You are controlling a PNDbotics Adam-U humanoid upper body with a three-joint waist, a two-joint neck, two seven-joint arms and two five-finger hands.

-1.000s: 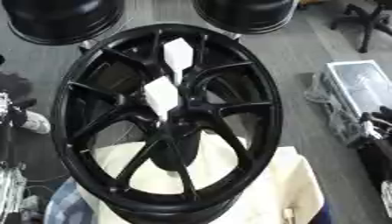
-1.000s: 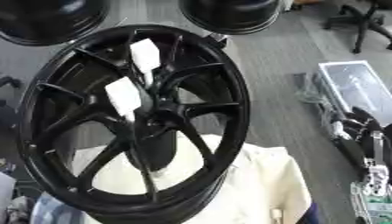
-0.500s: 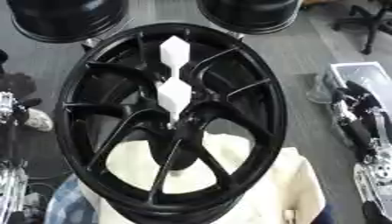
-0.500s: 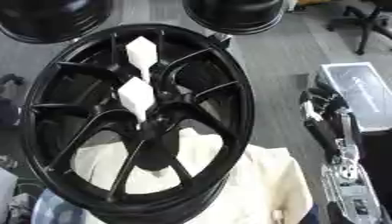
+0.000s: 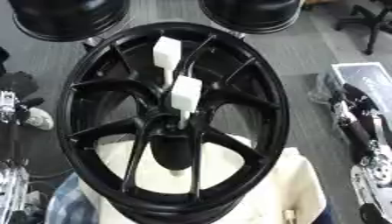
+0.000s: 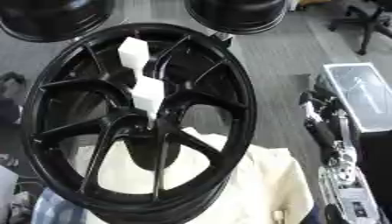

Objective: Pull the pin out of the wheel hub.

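— Left eye view: what stood before the robot?
— A black wheel hub [image 5: 172, 127] stood tilted on cream cloth [image 5: 295, 183]; a white-handled pin [image 5: 184, 97] sat in its centre, a second white block [image 5: 166, 53] above it.
— And the hands?
— The right hand [image 6: 330, 127] hung beside the rim, apart from it — whether clenched or released could not be told. The left arm [image 5: 15, 131] showed at the edge; its hand could not be made out.

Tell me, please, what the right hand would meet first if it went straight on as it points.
Probably the silver case just beyond the right hand; it points away from the robot, past the wheel. Depth is unclear.
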